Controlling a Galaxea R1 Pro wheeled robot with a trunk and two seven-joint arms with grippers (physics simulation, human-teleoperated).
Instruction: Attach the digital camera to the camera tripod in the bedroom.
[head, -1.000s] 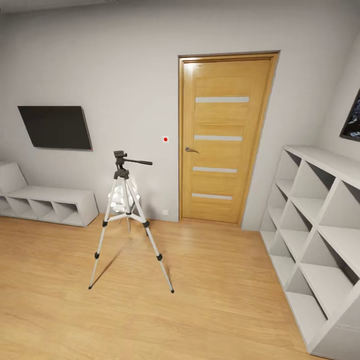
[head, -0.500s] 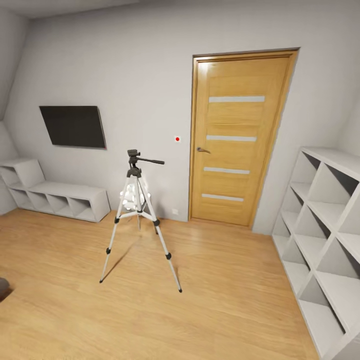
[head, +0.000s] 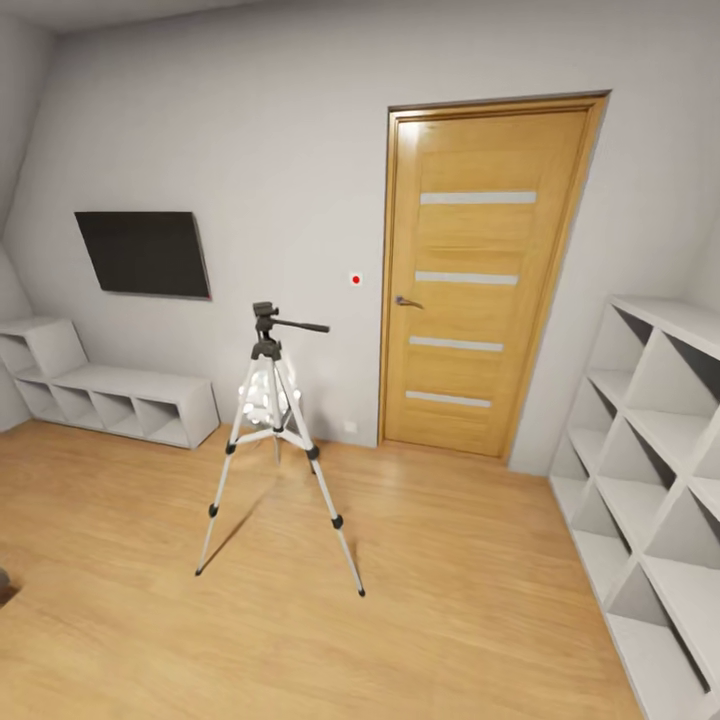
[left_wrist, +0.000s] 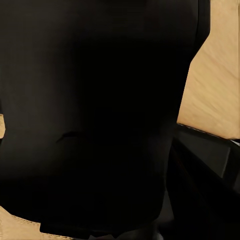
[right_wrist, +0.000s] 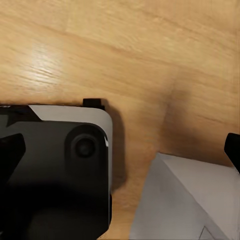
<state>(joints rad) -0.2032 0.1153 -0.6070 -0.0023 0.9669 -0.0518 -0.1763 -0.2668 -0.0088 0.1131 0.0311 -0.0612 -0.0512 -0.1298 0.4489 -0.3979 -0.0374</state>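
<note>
The camera tripod (head: 272, 440) stands on the wood floor in the middle of the bedroom, silver-white legs spread, its black pan head (head: 266, 318) and handle pointing right. It is a few steps ahead of me. The digital camera is in my left gripper. In the left wrist view its black mass (left_wrist: 100, 115) sits right at the lens; I cannot tell how the left fingers stand. In the right wrist view the right gripper (right_wrist: 122, 152) hangs open over the floor, with black fingertips (right_wrist: 233, 150) at both edges and nothing between them.
Behind the tripod stands a small white ball-cluster lamp (head: 262, 395). A wooden door (head: 475, 280) is shut at the back. A wall TV (head: 145, 253) hangs over low white shelves (head: 115, 400). Tall white cube shelves (head: 655, 470) line the right wall. My base (right_wrist: 55, 170) shows below the right gripper.
The head view has swung left and moved forward a little, so the door and the tripod sit further right in the picture. The tripod itself has not moved.
</note>
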